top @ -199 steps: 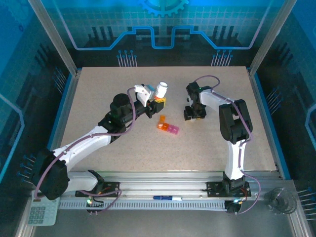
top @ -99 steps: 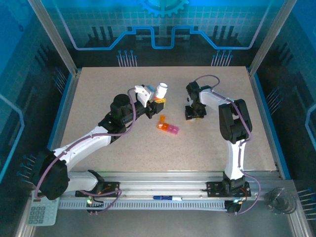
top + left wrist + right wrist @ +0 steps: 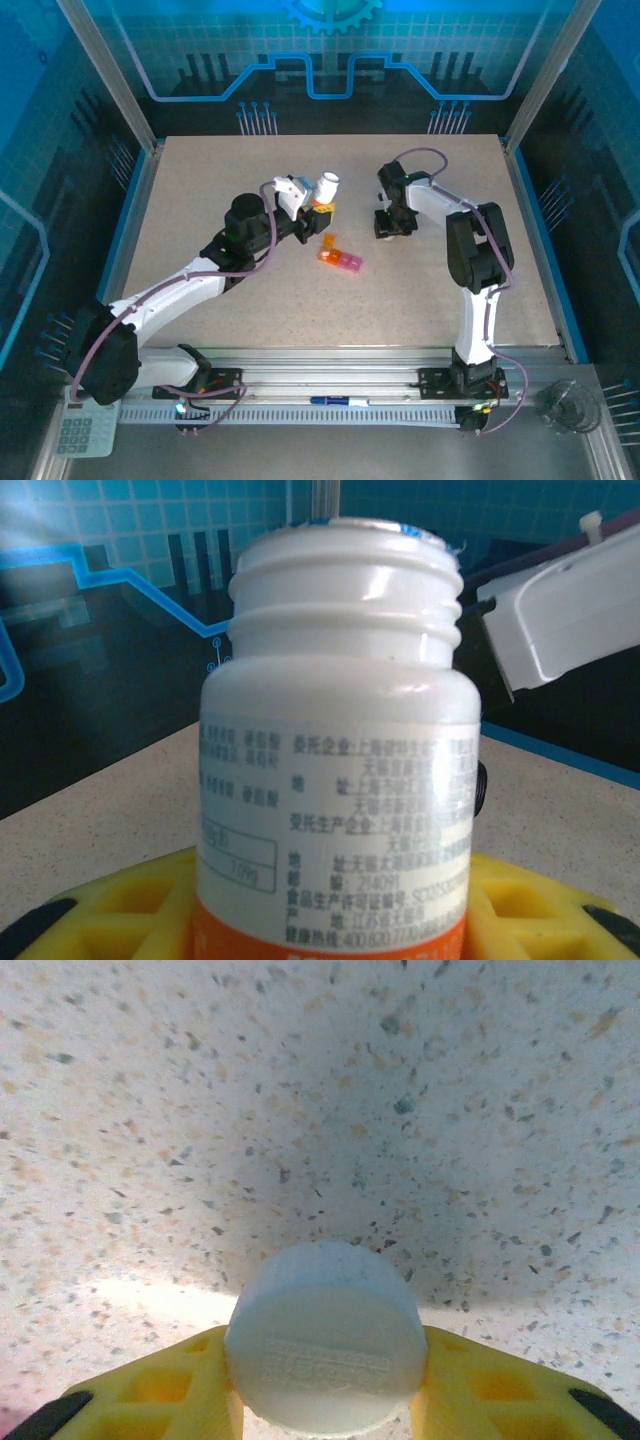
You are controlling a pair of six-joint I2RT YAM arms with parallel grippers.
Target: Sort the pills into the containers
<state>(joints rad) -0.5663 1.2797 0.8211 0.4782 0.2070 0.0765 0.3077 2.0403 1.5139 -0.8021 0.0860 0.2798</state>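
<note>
Closed since the earlier frame, the right gripper (image 3: 325, 1405) pinches a round white cap (image 3: 322, 1355) over the speckled table (image 3: 300, 1080). The left gripper (image 3: 330, 920) clamps a glossy, threaded white bottle (image 3: 340, 730).

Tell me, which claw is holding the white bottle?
The left claw grips the open white bottle; the right claw only pinches a round white cap.
</note>
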